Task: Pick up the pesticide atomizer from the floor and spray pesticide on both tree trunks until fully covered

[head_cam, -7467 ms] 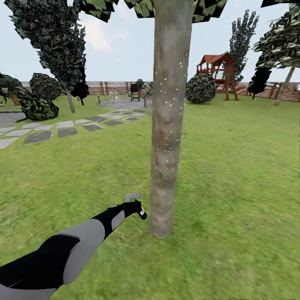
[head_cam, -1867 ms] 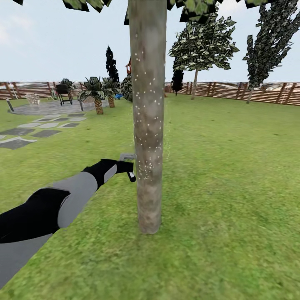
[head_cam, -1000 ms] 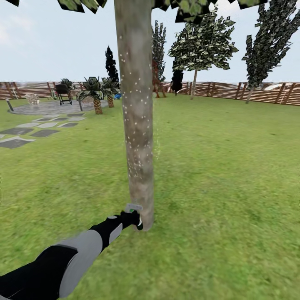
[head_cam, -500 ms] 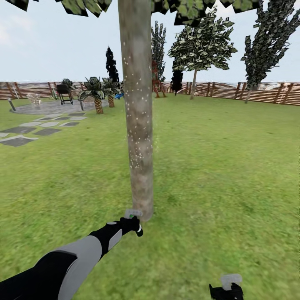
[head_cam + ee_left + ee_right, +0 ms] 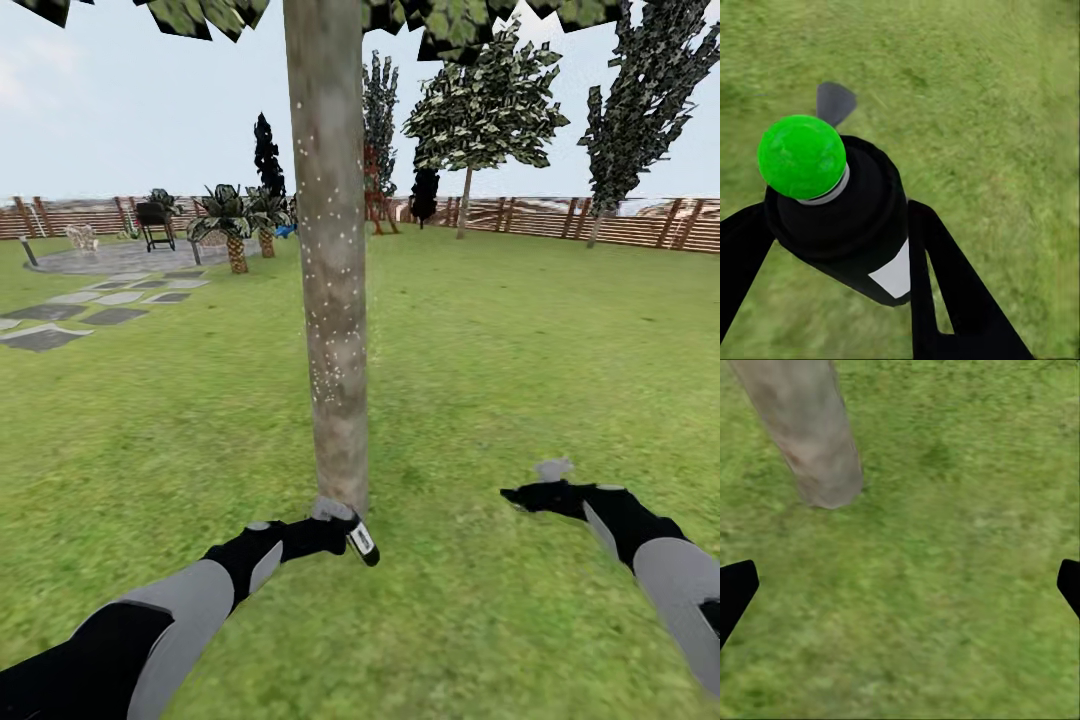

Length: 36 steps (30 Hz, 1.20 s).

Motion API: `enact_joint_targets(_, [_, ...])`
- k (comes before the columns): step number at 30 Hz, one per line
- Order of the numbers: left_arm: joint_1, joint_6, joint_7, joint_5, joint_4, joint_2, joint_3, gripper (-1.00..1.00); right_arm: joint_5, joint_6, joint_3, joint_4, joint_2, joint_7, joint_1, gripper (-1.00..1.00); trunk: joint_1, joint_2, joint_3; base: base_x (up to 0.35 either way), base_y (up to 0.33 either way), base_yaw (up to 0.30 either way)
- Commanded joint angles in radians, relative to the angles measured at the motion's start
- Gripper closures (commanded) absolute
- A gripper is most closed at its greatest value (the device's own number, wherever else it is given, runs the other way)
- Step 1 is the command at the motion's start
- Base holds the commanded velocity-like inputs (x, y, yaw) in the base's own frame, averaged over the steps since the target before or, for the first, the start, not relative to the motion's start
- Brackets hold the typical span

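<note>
The small dark pesticide atomizer bottle with a white label (image 5: 361,541) is held in the black left gripper (image 5: 335,530), low at the foot of the thick grey-brown mottled tree trunk (image 5: 330,280), at about 6 o'clock from the trunk's middle in the head view. In the left wrist view the gripper's fingers (image 5: 945,292) close on the dark bottle, whose cap carries a bright green ball (image 5: 801,156) and which points down at the green grass lawn (image 5: 990,97).

White specks of pesticide (image 5: 330,300) dot the middle and upper bark; the lowest stretch near the ground looks bare. I judge the step in hand to be spraying this trunk, and the next move brings the right gripper in toward the bottle as the left gripper swings out away from the trunk.

The black right gripper (image 5: 525,496) hovers at about 3 o'clock from the trunk base, its jaws spread wide and empty over the grass.

The label (image 5: 895,274) is a white patch with dark markings; no writing or brand can be read.
</note>
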Motion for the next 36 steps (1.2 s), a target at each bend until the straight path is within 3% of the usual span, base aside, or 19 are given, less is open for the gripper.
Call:
enact_joint_targets(1, [-0.001, -0.003, -0.091, -0.019, -0.023, 0.004, -0.029, 1.00, 0.010, 0.019, 0.002, -0.003, -0.002, 0.084, -0.029, -1.00, 0.001, -0.002, -0.003, 0.000, 0.000, 0.000])
enact_joint_targets(3, [-0.002, -0.001, -0.242, -0.069, -0.064, 0.009, -0.054, 1.00, 0.009, 0.076, 0.002, -0.012, -0.003, 0.247, -0.077, -1.00, 0.001, -0.002, -0.003, 0.000, 0.000, 0.000])
enact_joint_targets(5, [-0.002, 0.000, -0.356, -0.113, -0.096, 0.011, -0.064, 1.00, 0.009, 0.136, 0.003, -0.055, -0.002, 0.390, -0.103, -1.00, 0.001, -0.002, -0.003, 0.000, 0.000, 0.000])
enact_joint_targets(8, [-0.002, 0.000, -0.438, -0.156, -0.118, 0.012, -0.075, 1.00, 0.009, 0.192, 0.006, -0.106, 0.002, 0.541, -0.116, -1.00, 0.001, -0.002, -0.003, 0.000, 0.000, 0.000])
enact_joint_targets(11, [-0.002, 0.002, -0.501, -0.203, -0.138, 0.010, -0.081, 1.00, 0.010, 0.208, 0.009, -0.119, 0.018, 0.598, -0.119, -1.00, 0.001, -0.002, -0.003, 0.000, 0.000, 0.000])
enact_joint_targets(12, [-0.002, 0.003, -0.519, -0.212, -0.159, 0.010, -0.081, 1.00, 0.011, 0.210, 0.010, -0.121, 0.031, 0.607, -0.119, 1.00, 0.001, -0.002, -0.003, 0.000, 0.000, 0.000])
enact_joint_targets(17, [-0.002, 0.008, -0.549, -0.227, -0.207, 0.010, -0.081, 1.00, 0.014, 0.213, 0.010, -0.119, 0.107, 0.663, -0.118, 1.00, 0.001, -0.002, -0.003, 0.000, 0.000, 0.000])
enact_joint_targets(21, [-0.002, 0.008, -0.551, -0.226, -0.212, 0.010, -0.081, 1.00, 0.026, 0.212, 0.016, -0.057, 0.205, 0.669, -0.113, 1.00, 0.001, -0.002, -0.003, 0.000, 0.000, 0.000])
enact_joint_targets(24, [-0.002, 0.008, -0.551, -0.225, -0.213, 0.010, -0.081, 1.00, 0.039, 0.212, 0.076, -0.035, 0.250, 0.669, -0.112, 1.00, 0.001, -0.002, -0.003, 0.000, 0.000, 0.000])
enact_joint_targets(28, [-0.001, 0.008, -0.551, -0.225, -0.214, 0.008, -0.081, 1.00, 0.043, 0.212, 0.127, -0.028, 0.275, 0.666, -0.112, 1.00, 0.001, -0.002, -0.003, 0.000, 0.000, 0.000])
enact_joint_targets(36, [-0.002, 0.009, -0.546, -0.227, -0.213, 0.007, -0.081, 1.00, 0.044, 0.212, 0.138, -0.024, 0.300, 0.663, -0.111, 1.00, 0.001, -0.002, -0.003, 0.000, 0.000, 0.000])
